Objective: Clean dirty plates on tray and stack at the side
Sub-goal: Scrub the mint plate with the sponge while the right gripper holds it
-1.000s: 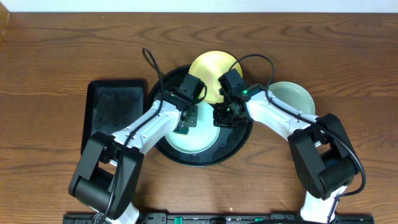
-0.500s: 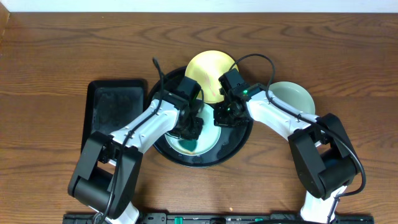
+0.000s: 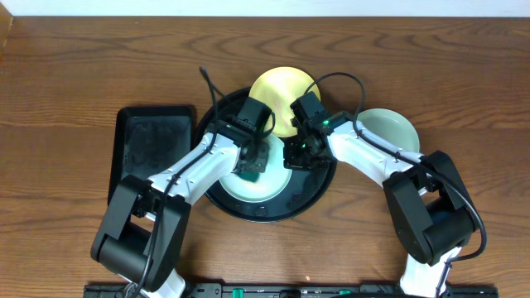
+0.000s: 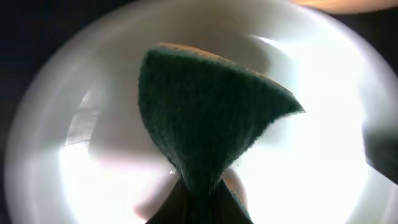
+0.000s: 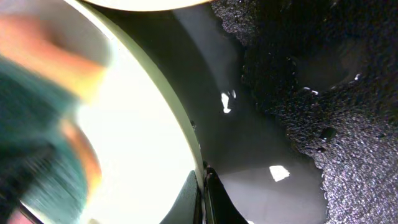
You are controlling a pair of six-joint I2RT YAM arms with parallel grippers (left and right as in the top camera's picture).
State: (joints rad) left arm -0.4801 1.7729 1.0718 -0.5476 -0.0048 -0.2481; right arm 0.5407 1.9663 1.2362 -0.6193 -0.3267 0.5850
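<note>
A pale mint-green plate (image 3: 263, 184) lies in the round black tray (image 3: 319, 189). My left gripper (image 3: 252, 162) is shut on a green sponge (image 4: 205, 118) with an orange backing and presses it on this plate (image 4: 323, 143). My right gripper (image 3: 291, 159) is shut on the plate's right rim (image 5: 186, 130), one finger inside, one outside. A pale yellow plate (image 3: 281, 89) rests on the tray's far rim. A second mint-green plate (image 3: 389, 128) sits on the table to the right of the tray.
A smaller rectangular black tray (image 3: 149, 145) lies left of the round tray. The brown wooden table (image 3: 74, 83) stretches round about. A black cable (image 3: 207, 87) rises from the left arm.
My left gripper with the sponge has moved back up the plate from its lower position half a second ago. The right gripper has stayed on the rim.
</note>
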